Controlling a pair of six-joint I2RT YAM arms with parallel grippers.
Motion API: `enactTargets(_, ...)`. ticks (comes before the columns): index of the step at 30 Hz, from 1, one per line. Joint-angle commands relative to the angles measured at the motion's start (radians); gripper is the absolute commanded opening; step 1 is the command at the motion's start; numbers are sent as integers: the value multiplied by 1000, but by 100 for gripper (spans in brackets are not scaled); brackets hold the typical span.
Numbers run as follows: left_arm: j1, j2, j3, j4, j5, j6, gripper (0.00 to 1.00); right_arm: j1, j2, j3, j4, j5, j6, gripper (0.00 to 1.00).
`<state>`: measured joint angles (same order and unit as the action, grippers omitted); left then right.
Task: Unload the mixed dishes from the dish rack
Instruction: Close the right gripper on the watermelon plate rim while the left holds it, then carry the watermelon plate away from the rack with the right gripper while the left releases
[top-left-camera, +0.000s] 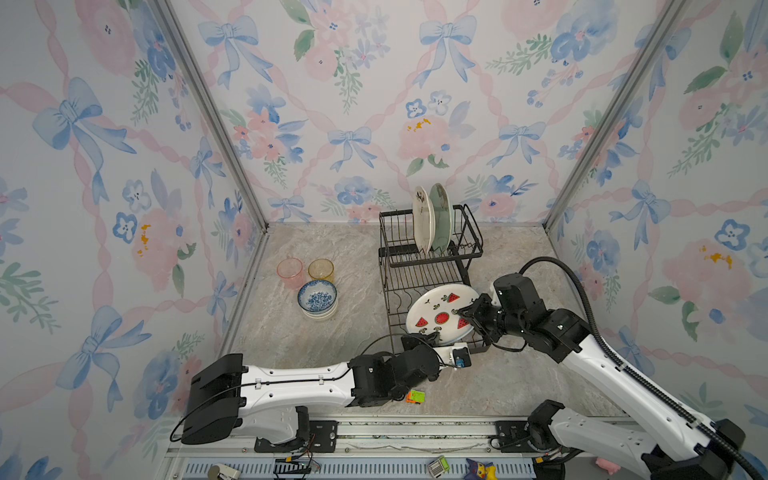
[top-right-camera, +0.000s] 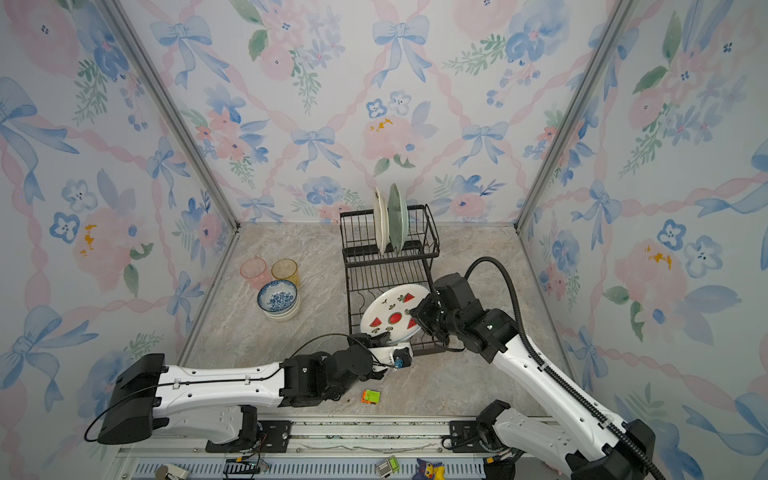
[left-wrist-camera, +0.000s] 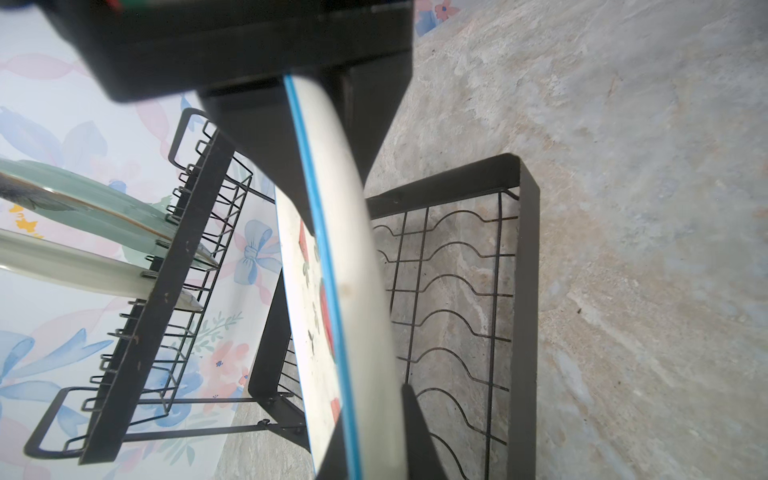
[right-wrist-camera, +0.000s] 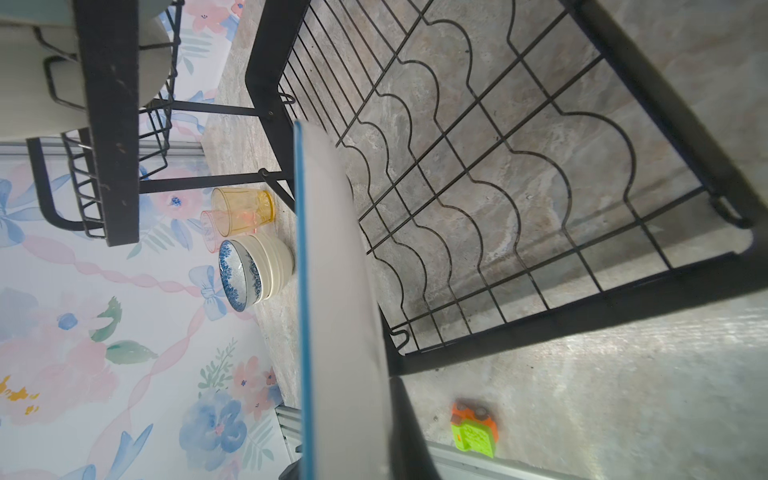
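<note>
Melon plate (top-left-camera: 436, 309) is tilting over rack's (top-left-camera: 399, 251) lower tray; contact w/ wires unclear. L jaws are clamping its near rim, R jaws its right rim. Wrist views are showing it edge-on, face mostly hidden. Cream plate (top-left-camera: 423, 220) & green plate (top-left-camera: 441, 216) are standing in upper basket.

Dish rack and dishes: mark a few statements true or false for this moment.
1. The left gripper and the right gripper are both shut on the watermelon plate. True.
2. The cream plate and the pale green plate lie flat on the table. False: they stand on edge in the upper basket of the dish rack.
3. The blue-patterned bowl sits nested in the white bowl. True.
4. The pink tumbler and the amber tumbler stand in the lower tray. False: they stand on the table, beside the rack.
</note>
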<state>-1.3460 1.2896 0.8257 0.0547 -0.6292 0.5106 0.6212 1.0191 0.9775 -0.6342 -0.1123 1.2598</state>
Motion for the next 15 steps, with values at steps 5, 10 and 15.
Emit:
enactTargets(5,23,-3,17,215,-85,-109,0,-33,-48,7,28,9,-77,0)
enactTargets(10,28,20,10,225,-101,-99,0,-67,-56,19,28,-33,-93,0)
enactTargets(15,38,33,6,235,-102,-107,0,-93,-50,52,-8,-47,-123,0)
